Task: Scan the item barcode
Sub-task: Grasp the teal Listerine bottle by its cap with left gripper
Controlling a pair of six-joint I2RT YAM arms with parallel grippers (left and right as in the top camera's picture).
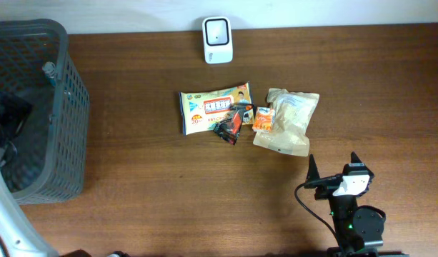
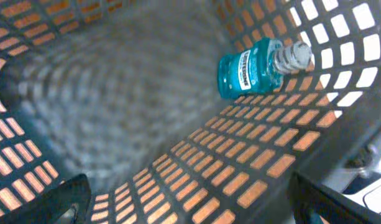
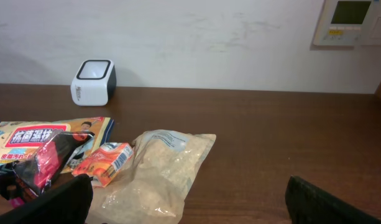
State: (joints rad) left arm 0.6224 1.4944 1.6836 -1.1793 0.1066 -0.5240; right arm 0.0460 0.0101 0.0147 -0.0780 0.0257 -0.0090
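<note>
Hovering empty, jaws wide, the right gripper (image 1: 333,163) seemed not yet picking; the pale snack bag (image 1: 289,121) just ahead called for a forward reach.

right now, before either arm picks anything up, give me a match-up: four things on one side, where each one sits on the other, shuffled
Things:
1. white scanner
2. blue bottle
3. clear bag
4. printed flat pack

Places:
a. inside the grey basket
b. rightmost of the packets in the middle
c. alone at the far edge of the table
d. leftmost of the packets in the middle

Pairs: 1-c, 2-a, 3-b, 4-d
</note>
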